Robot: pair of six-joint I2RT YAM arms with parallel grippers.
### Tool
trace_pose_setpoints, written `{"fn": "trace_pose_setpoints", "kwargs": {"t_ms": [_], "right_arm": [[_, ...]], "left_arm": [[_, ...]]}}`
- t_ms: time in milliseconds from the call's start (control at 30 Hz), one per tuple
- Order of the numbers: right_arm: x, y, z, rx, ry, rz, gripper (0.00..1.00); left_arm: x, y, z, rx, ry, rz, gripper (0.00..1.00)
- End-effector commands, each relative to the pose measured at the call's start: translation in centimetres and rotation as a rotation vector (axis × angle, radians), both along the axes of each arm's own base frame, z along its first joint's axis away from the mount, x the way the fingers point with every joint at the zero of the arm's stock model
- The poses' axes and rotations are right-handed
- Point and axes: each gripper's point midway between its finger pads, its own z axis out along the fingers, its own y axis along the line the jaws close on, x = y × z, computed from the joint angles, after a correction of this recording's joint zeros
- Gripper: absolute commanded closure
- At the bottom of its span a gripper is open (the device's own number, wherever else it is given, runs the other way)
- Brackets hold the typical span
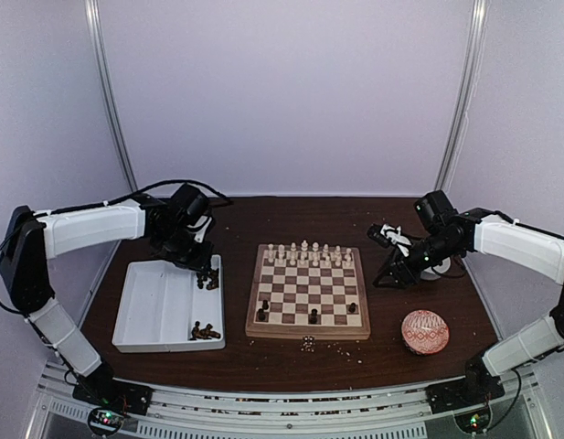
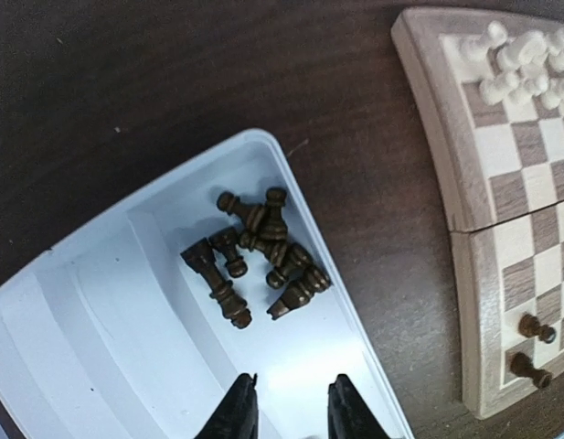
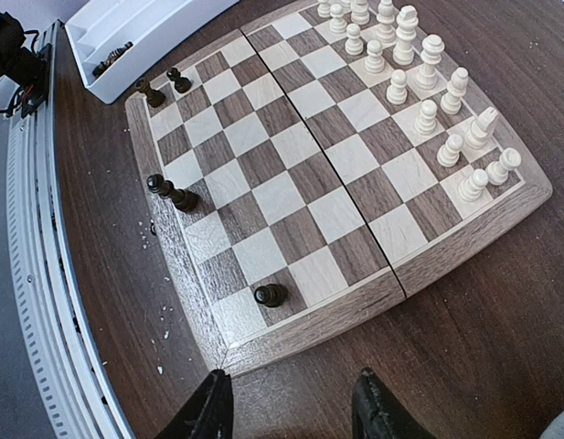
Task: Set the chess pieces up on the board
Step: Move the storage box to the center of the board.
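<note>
The board [image 1: 291, 297] lies mid-table. Cream chess pieces [image 1: 304, 253] stand in two rows along its far edge, also seen in the right wrist view [image 3: 419, 82]. Several dark pieces stand on its near squares, one near the corner [image 3: 270, 294]. More dark pieces lie heaped [image 2: 259, 251] in the white tray [image 2: 99, 320]. My left gripper [image 2: 292, 402] hangs open over the tray just short of that heap, nothing between its fingers. My right gripper [image 3: 291, 393] is open above bare table off the board's right side [image 1: 391, 274].
A second small group of dark pieces [image 1: 205, 331] lies in the tray's near corner. A red-and-white patterned round object [image 1: 425, 331] sits right of the board. Pale crumbs [image 1: 308, 343] dot the table before the board. The table's metal front rail [image 3: 44, 274] runs close by.
</note>
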Motion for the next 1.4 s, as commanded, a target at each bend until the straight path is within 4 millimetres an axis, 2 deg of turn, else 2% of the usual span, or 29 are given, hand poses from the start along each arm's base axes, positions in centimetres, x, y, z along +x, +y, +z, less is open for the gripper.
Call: {"fn": "trace_pose_setpoints", "kwargs": {"t_ms": [0, 233, 333, 433, 600, 800, 1000, 1167, 1300, 1367], "right_arm": [[0.6, 0.1, 0.7, -0.001, -0.025, 0.008, 0.55], [0.6, 0.0, 0.6, -0.005, -0.026, 0.006, 0.55], [0.6, 0.0, 0.5, -0.008, -0.024, 0.006, 0.55], [0.6, 0.0, 0.5, -0.010, -0.023, 0.005, 0.55], [0.7, 0.0, 0.3, -0.013, -0.018, 0.007, 0.55], [0.6, 0.0, -0.1, -0.020, -0.006, 0.012, 0.55], [0.6, 0.0, 0.0, -0.020, -0.004, 0.015, 0.55], [0.6, 0.0, 0.0, -0.020, -0.004, 0.016, 0.55], [0.5, 0.0, -0.1, -0.021, 0.000, 0.016, 0.55], [0.5, 0.0, -0.1, -0.020, 0.000, 0.015, 0.55]], "left_arm": [[0.2, -0.4, -2.7, -0.040, 0.036, -0.063, 0.73], [0.6, -0.5, -5.6, -0.011, 0.077, -0.157, 0.71], [1.0, 0.0, -6.8, 0.009, 0.097, -0.158, 0.71], [1.5, 0.4, -7.3, 0.005, 0.104, -0.150, 0.72], [1.9, -0.2, -8.1, -0.013, 0.114, -0.175, 0.73], [1.6, -1.0, -8.6, -0.049, 0.126, -0.207, 0.77], [1.2, -2.2, -8.5, -0.104, 0.127, -0.253, 0.76], [0.1, -3.3, -8.8, -0.144, 0.151, -0.297, 0.85], [-1.3, -2.8, -9.0, -0.117, 0.181, -0.280, 0.86], [-2.0, -2.5, -8.4, -0.126, 0.176, -0.270, 0.86]]}}
